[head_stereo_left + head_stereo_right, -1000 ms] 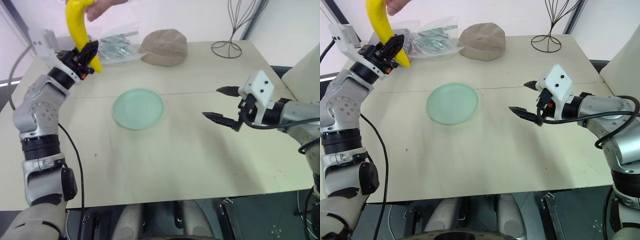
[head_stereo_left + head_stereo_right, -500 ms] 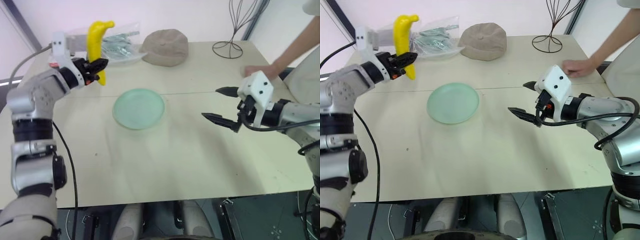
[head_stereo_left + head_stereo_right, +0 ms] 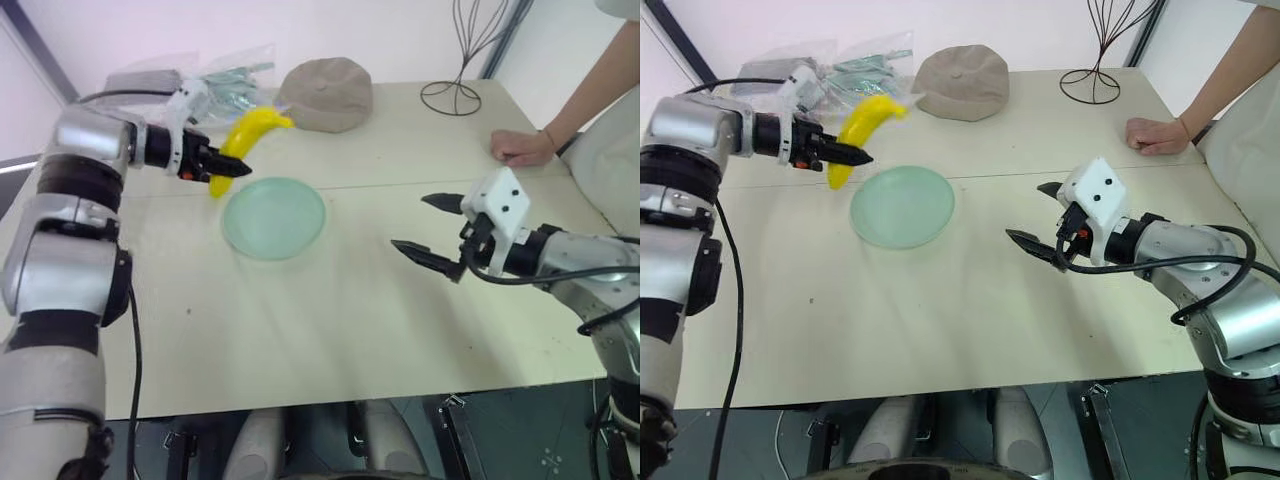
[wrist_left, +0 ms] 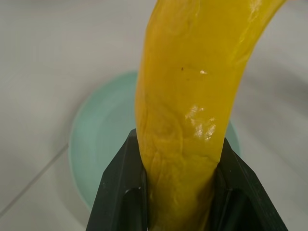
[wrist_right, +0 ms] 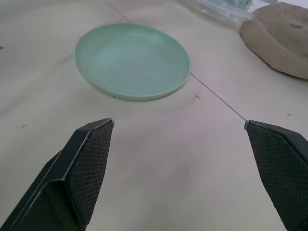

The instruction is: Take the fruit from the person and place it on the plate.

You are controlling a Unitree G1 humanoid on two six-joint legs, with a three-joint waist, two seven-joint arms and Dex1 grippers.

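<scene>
My left gripper (image 3: 222,172) is clamped on the banana (image 3: 245,139) near its lower end; long axis tilts up toward table's far edge. Plate (image 3: 274,216) lies just below-right. Right gripper (image 3: 432,230) spread, empty, farther off.

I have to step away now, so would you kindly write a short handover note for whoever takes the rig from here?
Left claw: shut on the banana, holding it near one end, in the air by the plate's rim on the robot's left.
Right claw: open, empty, above the bare table on the plate's right.
Plate: mint green, nothing on it, mid-table.
Person's hand: resting on the table's far right edge, clear of the fruit.
Done: banana taken from the person.
Left: bring the banana over the plate, lower it, release.
</scene>
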